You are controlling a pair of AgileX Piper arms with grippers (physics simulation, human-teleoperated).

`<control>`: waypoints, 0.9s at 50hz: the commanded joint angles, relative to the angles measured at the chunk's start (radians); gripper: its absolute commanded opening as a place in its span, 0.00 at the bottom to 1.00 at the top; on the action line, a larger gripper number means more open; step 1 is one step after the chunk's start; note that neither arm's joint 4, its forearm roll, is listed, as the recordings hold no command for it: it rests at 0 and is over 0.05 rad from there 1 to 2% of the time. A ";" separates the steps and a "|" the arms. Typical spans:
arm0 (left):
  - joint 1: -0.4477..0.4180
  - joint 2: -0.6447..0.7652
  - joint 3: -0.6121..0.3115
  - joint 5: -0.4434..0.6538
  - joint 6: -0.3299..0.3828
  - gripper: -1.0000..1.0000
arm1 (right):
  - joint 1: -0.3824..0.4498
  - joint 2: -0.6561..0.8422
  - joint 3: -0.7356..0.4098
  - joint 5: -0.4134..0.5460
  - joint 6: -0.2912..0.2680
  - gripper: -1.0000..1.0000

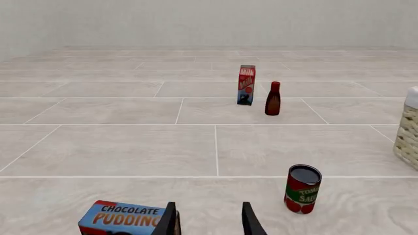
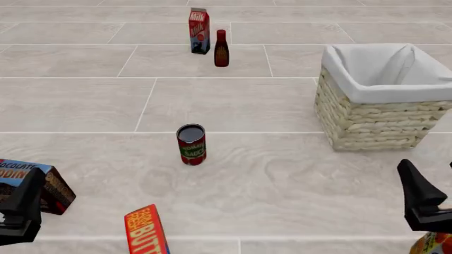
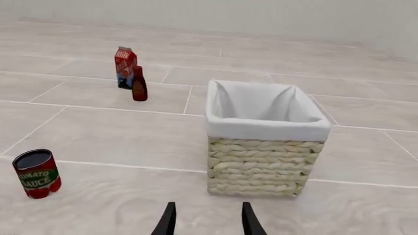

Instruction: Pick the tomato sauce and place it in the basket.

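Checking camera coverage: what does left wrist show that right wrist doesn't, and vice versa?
Only left wrist: the chocolate pudding box beside the left gripper, whose fingers are apart.
Only right wrist: the basket's empty white-lined inside and full front wall, plus the right gripper, fingers also apart.
Both: the tomato sauce upright and ungrasped, the milk carton with the dark red bottle beside it, and the basket, in left wrist only as a sliver at the frame edge.
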 commanded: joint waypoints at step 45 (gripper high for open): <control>0.000 0.000 0.000 0.000 0.000 1.00 | 0.548 1.306 -1.395 0.385 -0.122 1.00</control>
